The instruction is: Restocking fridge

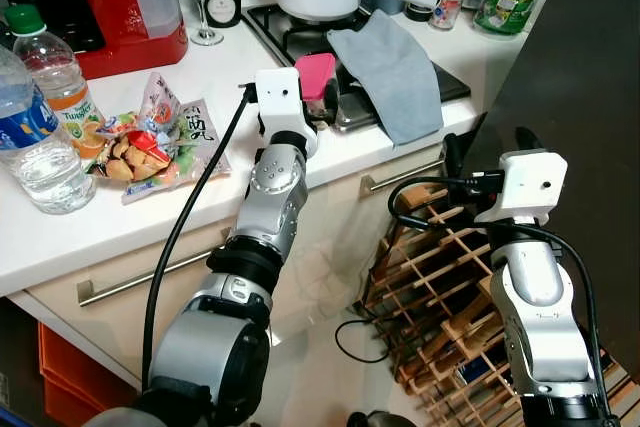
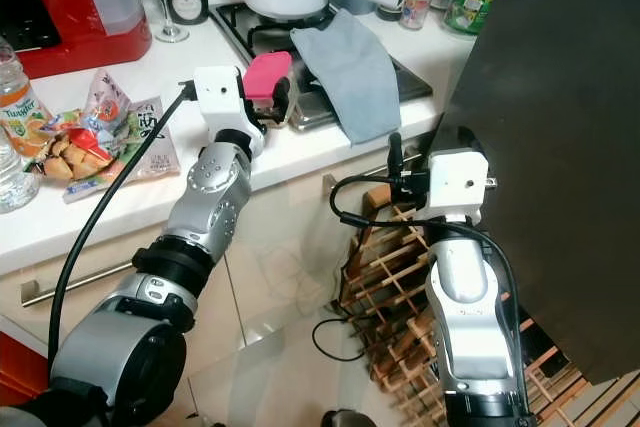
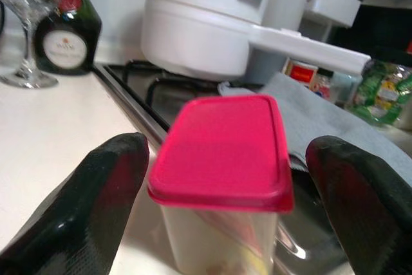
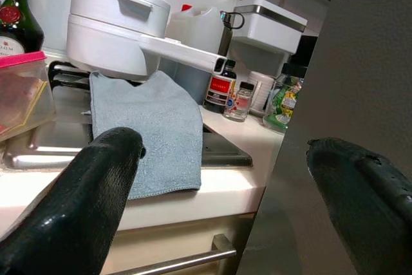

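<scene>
Pink-lidded and clear-walled, the container [image 3: 222, 178] you are after stands at the near edge of the hob [image 1: 300, 37], just beside the grey cloth [image 1: 390, 72]. Your left gripper [image 3: 225, 185] sits level with the container, its black fingers [image 3: 90, 191] spread apart on either side without touching it. Your right gripper [image 4: 225, 185] hangs at about the same height, beyond the cloth from the container, by the dark fridge door [image 2: 550, 127], fingers wide apart and holding nothing.

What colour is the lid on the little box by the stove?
The lid is bright pink, clearest in the left wrist view.
</scene>
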{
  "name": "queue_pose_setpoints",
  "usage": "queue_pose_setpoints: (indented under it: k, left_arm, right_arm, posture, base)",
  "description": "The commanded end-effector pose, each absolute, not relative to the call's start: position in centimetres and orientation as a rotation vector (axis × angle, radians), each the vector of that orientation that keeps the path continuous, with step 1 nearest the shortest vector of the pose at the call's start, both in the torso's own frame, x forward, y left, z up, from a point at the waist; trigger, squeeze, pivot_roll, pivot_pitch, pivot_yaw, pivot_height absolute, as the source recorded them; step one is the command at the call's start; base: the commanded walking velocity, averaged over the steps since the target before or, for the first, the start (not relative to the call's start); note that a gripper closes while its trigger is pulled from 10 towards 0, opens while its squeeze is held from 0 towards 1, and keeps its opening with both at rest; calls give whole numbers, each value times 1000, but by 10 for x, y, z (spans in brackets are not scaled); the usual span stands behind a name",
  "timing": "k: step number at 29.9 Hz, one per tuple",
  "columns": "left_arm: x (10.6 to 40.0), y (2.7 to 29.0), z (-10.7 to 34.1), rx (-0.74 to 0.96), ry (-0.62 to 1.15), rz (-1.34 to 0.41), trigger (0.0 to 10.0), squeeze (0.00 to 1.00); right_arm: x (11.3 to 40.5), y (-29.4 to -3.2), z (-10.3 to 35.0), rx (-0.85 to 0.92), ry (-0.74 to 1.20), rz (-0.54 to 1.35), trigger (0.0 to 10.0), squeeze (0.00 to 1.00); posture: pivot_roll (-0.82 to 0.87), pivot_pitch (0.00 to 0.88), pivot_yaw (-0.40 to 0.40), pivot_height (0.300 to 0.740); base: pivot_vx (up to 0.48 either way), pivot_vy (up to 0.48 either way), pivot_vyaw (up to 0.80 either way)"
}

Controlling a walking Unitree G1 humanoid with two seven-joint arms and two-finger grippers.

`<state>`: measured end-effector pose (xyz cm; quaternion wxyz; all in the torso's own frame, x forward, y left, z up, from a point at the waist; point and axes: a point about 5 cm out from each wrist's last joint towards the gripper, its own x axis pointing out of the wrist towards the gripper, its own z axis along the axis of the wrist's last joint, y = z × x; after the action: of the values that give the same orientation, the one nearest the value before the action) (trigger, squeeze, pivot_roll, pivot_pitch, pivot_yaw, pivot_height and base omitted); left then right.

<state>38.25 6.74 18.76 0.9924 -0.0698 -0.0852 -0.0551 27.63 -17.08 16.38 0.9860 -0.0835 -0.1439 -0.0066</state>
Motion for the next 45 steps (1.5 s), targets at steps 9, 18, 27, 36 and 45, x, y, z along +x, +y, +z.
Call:
queue_pose_setpoints:
  k: [9, 18, 27, 36, 45]
  left_arm:
    - [385, 61, 193, -136, -193, -118, 10000, 0]
    - [385, 56, 185, -166, -148, -139, 10000, 0]
    - [387, 57, 180, -166, -128, -134, 10000, 0]
    - [388, 57, 190, -120, -190, -130, 10000, 0]
    - [388, 55, 213, -86, -308, -136, 10000, 0]
  right_arm:
    - [275, -172, 169, -175, -300, -14, 10000, 0]
    - [274, -173, 169, -177, -299, -14, 10000, 0]
    - [273, -173, 168, -178, -296, -13, 10000, 0]
    - [272, -174, 169, -183, -294, -12, 10000, 0]
    - [274, -172, 167, -181, -291, -4, 10000, 0]
  posture:
    - [-117, 0, -38, 740]
    - [-124, 0, -38, 740]
    - [-126, 0, -37, 740]
    - [-130, 0, -39, 740]
    - [-116, 0, -41, 740]
  base:
    - [0, 0, 0]
    - [0, 0, 0]
    - [0, 0, 0]
    - [0, 0, 0]
    - [0, 0, 0]
